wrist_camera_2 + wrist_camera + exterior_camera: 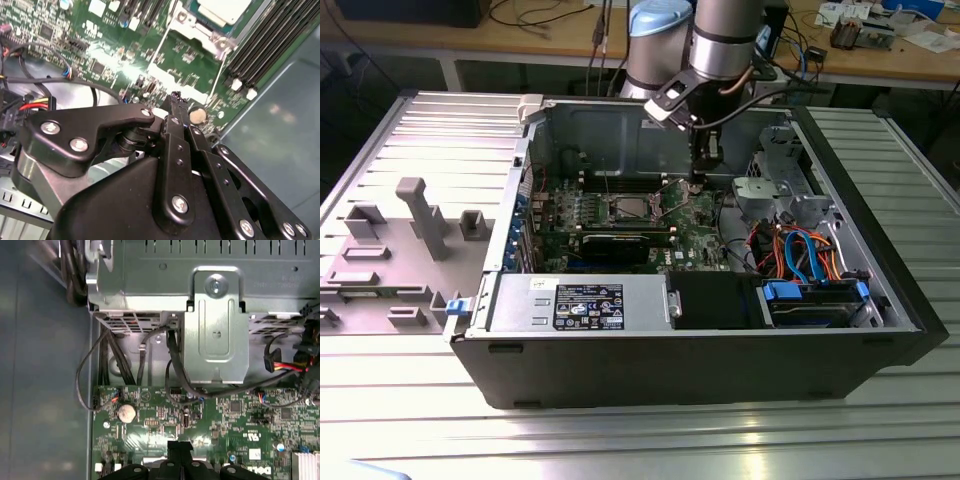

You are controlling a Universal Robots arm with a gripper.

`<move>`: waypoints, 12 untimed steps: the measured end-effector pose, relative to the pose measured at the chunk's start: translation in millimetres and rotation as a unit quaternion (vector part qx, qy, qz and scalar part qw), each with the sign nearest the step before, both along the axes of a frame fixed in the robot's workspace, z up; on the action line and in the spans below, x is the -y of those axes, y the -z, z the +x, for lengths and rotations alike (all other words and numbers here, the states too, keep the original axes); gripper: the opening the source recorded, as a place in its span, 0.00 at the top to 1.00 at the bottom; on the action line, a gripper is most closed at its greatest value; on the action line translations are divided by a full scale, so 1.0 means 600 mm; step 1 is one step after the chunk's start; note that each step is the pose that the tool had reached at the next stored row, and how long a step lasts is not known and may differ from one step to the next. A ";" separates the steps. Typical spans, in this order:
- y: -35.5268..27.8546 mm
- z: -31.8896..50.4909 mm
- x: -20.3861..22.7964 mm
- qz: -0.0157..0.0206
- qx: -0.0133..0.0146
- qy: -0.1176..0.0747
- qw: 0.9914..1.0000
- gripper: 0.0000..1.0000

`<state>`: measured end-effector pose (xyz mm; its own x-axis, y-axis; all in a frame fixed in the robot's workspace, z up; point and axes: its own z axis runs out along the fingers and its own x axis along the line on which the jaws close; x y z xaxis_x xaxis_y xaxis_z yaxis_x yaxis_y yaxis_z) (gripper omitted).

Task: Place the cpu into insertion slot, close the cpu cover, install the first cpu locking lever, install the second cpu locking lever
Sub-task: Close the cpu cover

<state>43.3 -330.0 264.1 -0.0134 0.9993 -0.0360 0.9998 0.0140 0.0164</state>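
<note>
— Where is the small square silvery-topped cpu [220, 9] to be found?
— It is seen lying flat inside the square silver-rimmed insertion slot [645, 210], near the middle of the green motherboard [225, 415]. The board is itself held in the open black computer case [720, 370], which is set on the ribbed metal tabletop [620, 440].
— And the silvery frame-shaped cpu cover [192, 24]?
— It is seen swung open beside the chip, not closed around it. A thin silvery wire locking lever [159, 45] is seen beside the slot, its long axis running from the slot toward the motherboard edge by the fingers. It is judged not yet latched.
— How are the black fingers [175, 120] held?
— They are drawn narrow, tip against tip, and nothing is seen between them. They are held just above the motherboard edge nearest the grey metal drive cage [215, 340], near the round silver coin battery [126, 412].
— Which way does the slot lie from them?
— It lies toward the exterior view's left of the fingers, near but apart, with bare board between
</note>
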 end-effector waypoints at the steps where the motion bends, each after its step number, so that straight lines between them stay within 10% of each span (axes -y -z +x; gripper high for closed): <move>1: 0.001 0.004 -0.0002 0.000 0.000 0.000 1.000 0.89; 12: 0.028 0.007 -0.0032 0.000 0.000 0.000 1.000 0.89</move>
